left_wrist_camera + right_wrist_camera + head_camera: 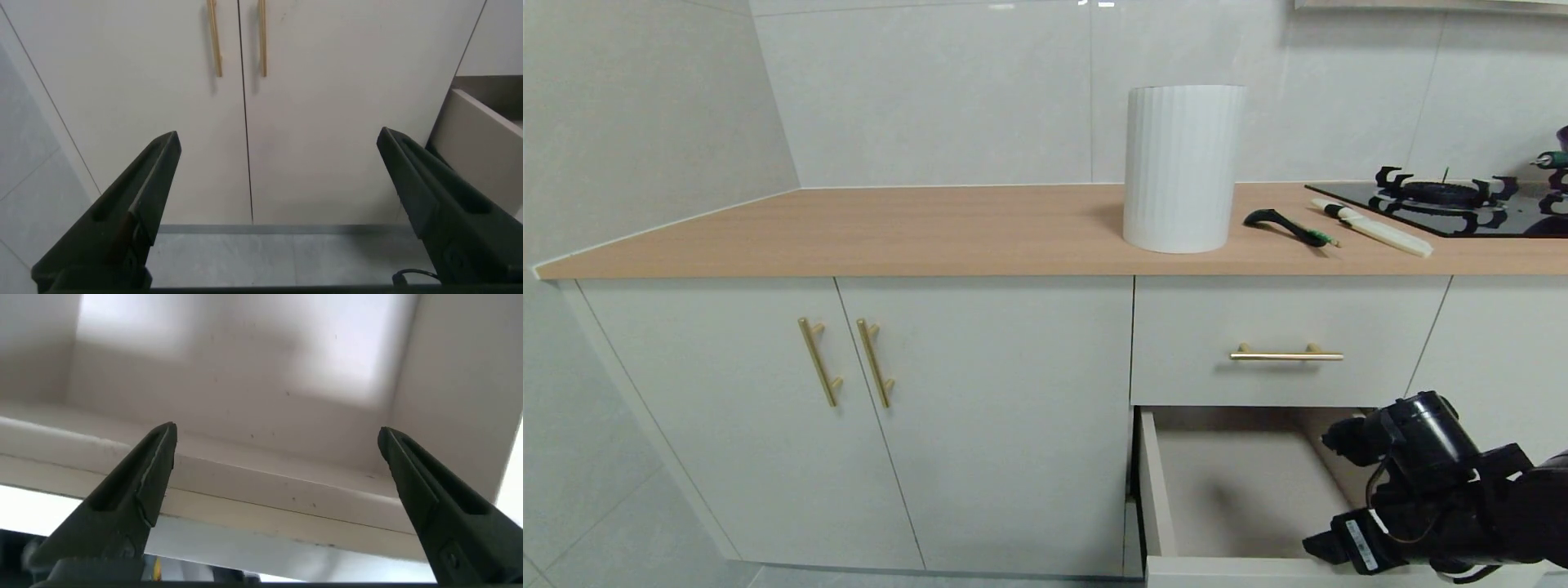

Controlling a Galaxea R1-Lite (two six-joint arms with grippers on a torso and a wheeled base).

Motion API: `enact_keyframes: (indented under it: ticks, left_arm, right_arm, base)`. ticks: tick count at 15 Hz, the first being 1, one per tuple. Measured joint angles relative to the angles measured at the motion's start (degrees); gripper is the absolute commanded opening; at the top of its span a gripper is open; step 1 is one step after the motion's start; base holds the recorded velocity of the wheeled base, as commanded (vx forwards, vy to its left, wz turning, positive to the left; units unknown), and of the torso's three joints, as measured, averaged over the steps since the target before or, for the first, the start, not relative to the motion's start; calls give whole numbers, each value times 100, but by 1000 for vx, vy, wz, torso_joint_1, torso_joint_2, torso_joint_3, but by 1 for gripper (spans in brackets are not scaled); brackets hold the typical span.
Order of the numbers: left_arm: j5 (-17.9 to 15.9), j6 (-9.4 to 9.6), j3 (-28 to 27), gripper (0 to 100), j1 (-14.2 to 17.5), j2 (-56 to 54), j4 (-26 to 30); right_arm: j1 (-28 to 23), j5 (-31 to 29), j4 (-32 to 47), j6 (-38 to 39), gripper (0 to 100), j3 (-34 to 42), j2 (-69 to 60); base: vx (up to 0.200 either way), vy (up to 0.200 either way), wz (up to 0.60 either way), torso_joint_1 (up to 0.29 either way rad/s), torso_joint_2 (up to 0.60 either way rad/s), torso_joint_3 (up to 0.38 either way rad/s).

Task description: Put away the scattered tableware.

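Just to the right of the white ribbed canister (1183,167), on the wooden countertop (890,233), lie the two pieces of tableware that the task concerns. A black-handled utensil (1290,227) is nearest the canister, and a cream knife (1372,228) lies a little farther right, near the front edge of the black hob (1445,204). The two are near each other, and neither is touched by a gripper. Below the canister and to its right, the lower drawer (1156,490) stands pulled out beneath a shut upper drawer (1286,354). The right gripper (276,431) hangs at the lower drawer's front rim, pointed into it, with its fingers spread wide and nothing between them. The left gripper (278,137) sits low down, below and to the left of the canister. It faces the double cupboard doors (245,98), and its fingers are likewise parted and hold nothing. By my reading only the preparation is done: the drawer is open and ready as a storage place, and no piece has been picked up yet. Almost all the real work is ahead. Each piece has to be lifted from beside the canister, carried down into the drawer and released, and the drawer probably has to be pushed shut afterwards. The right arm would first have to rise from well below the canister to counter height.
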Motion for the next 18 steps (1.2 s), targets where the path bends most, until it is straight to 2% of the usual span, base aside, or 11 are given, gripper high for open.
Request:
enact_keyframes:
  ticks: [7, 10, 13, 17, 18]
  left_arm:
    - [2, 0, 0, 100, 0, 0, 0]
    - [0, 0, 0, 100, 2, 0, 0]
    - [0, 0, 0, 100, 0, 0, -2]
    - [0, 0, 0, 100, 0, 0, 0]
    - [0, 0, 0, 100, 0, 0, -2]
  right_arm:
    - [522, 2, 2243, -850, 100, -72, -880]
    - [662, 24, 2428, -902, 100, -138, -1114]
    - [670, 50, 2391, -407, 100, -358, -1185]
    - [638, 208, 2377, 972, 100, -1022, -1239]
    - [571, 317, 2377, 1037, 100, -1122, -1276]
  base:
    - [0, 0, 0, 0, 0, 0]
    - [0, 0, 0, 0, 0, 0]
    - [0, 0, 0, 0, 0, 0]
    - [0, 0, 0, 0, 0, 0]
    - [0, 0, 0, 0, 0, 0]
